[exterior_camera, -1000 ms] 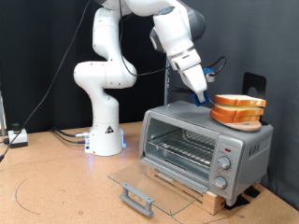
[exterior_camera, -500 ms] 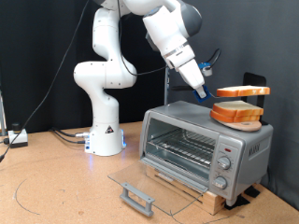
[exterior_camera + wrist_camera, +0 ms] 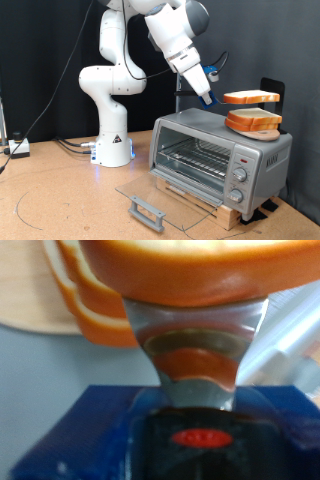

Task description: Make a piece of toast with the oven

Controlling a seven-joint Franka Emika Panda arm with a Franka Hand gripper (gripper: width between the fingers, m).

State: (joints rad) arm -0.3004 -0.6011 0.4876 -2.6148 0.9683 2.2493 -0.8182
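Toast slice (image 3: 251, 97) rests on a metal spatula, gripper (image 3: 214, 99) closed on the spatula's handle, held flat in the air just above the bread pile (image 3: 253, 122) and not touching it. Pile sits on top of the oven (image 3: 220, 158), toward the exterior view's right. Oven door (image 3: 166, 201) is dropped open, glass lying flat w/ grey bar handle (image 3: 146, 212) at the front; wire rack (image 3: 198, 155) visible inside. Wrist view is mostly blocked: slice crust (image 3: 190, 270) fills the upper part, blurred, the spatula's metal blade runs up to it. Pile (image 3: 85, 295) and oven top (image 3: 50, 385) show behind, out of focus. Red oval label (image 3: 203, 438) on the black spatula handle, text unreadable. Knob (image 3: 238, 176) markings and red spot on the oven panel too small to read. Arm base (image 3: 113, 150) stands at the exterior view's left.
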